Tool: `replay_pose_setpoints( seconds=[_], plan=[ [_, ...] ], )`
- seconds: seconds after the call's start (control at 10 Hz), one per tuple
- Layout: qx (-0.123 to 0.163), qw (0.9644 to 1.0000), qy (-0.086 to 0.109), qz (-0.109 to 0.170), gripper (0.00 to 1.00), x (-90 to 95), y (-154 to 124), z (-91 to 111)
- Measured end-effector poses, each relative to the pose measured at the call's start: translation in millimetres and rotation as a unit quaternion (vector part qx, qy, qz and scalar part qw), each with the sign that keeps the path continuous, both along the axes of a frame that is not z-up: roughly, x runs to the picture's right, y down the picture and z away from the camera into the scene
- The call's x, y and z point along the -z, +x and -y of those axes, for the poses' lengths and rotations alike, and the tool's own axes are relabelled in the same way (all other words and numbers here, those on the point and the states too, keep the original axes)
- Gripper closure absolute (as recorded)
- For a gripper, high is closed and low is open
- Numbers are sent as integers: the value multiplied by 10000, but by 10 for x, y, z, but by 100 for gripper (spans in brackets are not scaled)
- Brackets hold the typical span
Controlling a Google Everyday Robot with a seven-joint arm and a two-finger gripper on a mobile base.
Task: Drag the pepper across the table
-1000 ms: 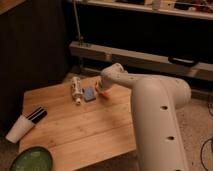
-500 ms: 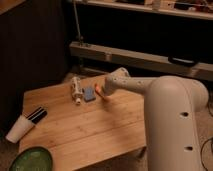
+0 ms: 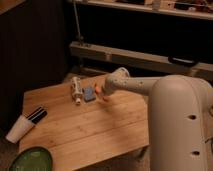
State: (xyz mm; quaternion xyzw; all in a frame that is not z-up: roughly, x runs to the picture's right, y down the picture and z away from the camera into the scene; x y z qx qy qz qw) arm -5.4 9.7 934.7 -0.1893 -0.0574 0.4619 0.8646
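The gripper (image 3: 102, 94) is a little above the table (image 3: 100, 131), just right of the small blue block (image 3: 89, 93). The orange pepper (image 3: 105, 98) lies right under it, showing on the side toward the block. I cannot tell whether the gripper is clamped on the pepper, pressing beside it, or neither. By my reckoning no drag is under way, with the pepper close by the block.
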Motion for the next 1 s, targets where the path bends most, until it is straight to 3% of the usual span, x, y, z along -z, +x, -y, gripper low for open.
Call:
replay_pose_setpoints(
  seconds=[0.2, 0.4, 0.7, 1.0],
  plan=[
    [48, 9999, 113, 37, 39, -45, -89, 177],
    [49, 9999, 93, 112, 39, -131, -240, 235],
    [118, 9998, 72, 155, 39, -247, -411, 233],
    [170, 9998, 16, 82, 39, -348, -399, 174]
  ],
)
